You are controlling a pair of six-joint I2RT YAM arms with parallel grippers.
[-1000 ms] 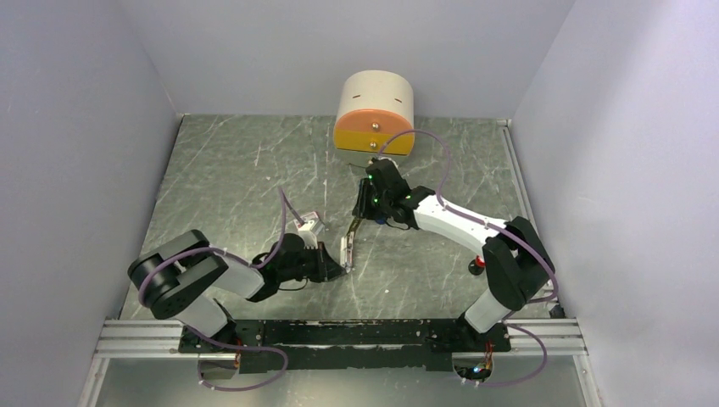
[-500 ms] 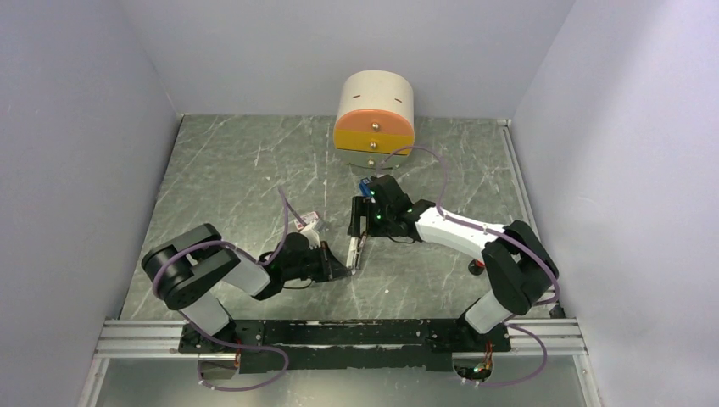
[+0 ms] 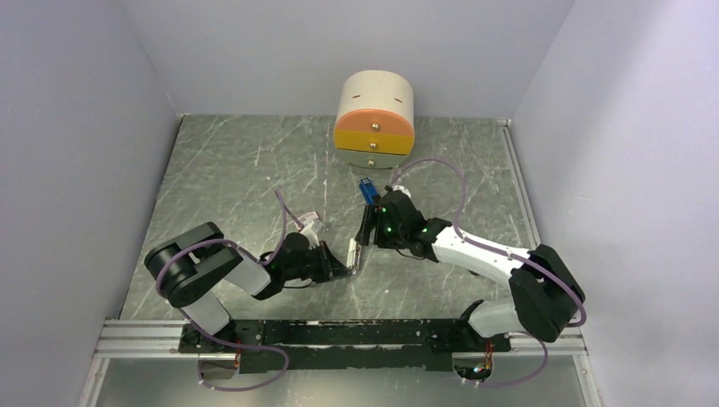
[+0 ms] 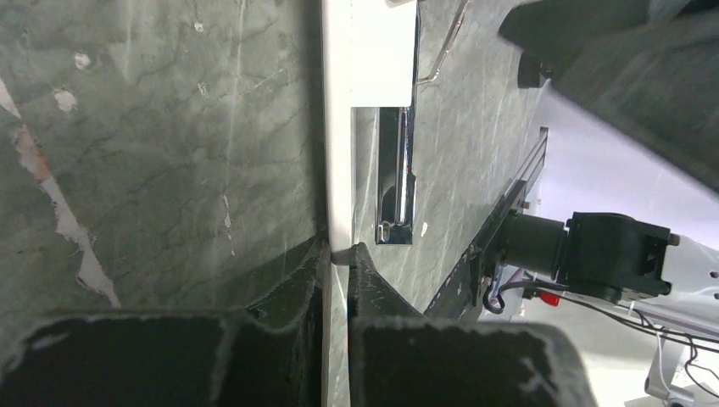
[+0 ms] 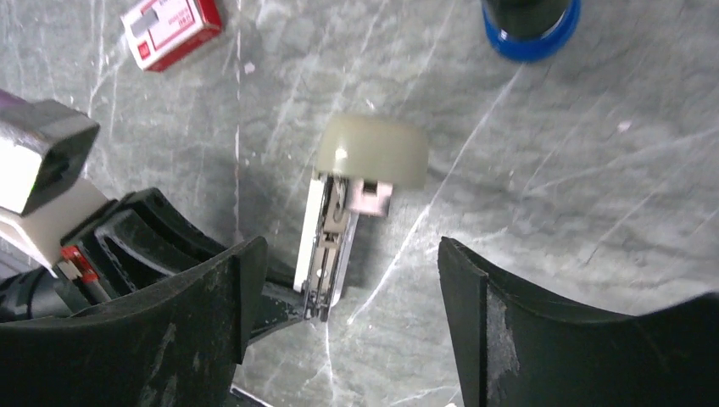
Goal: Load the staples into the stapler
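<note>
Hovers above the grey counter [image 3: 220, 170] with right claw [image 5: 346, 254] spread wide. Pinches left claw [image 4: 337, 253] tight on the opened white stapler [image 5: 322, 237], mid-counter, directly beneath. Shows red-and-white box [image 5: 172, 30] lying nearby. Cannot tell where staples sit.

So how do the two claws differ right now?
The left gripper is pinched shut on a thin white edge of the stapler; the right gripper is wide open and holds nothing. The left gripper meets the stapler at one end; the right gripper hangs over it. Both have black fingers and point at the stapler.
</note>
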